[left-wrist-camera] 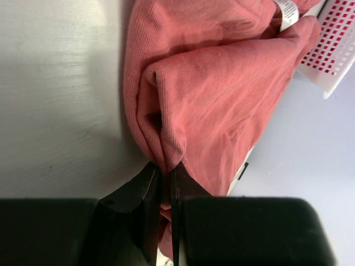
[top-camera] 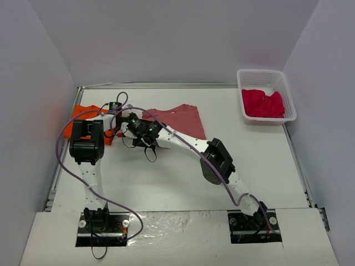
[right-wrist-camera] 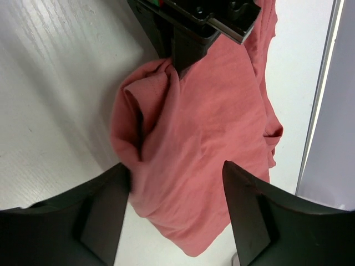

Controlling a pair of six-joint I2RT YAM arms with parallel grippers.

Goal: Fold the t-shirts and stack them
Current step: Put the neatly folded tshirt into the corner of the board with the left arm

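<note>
While the left gripper (left-wrist-camera: 165,170) pinches the brick-red t-shirt (left-wrist-camera: 222,94) — arms (top-camera: 183,142) partly hide it.

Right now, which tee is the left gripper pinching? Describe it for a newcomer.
On the white table, look at the back middle, between the orange tee at the left edge and the basket at the right corner. The brick-red tee lies there: dull, paler than the crimson tee in the basket, its fold pinched by the left gripper.
</note>
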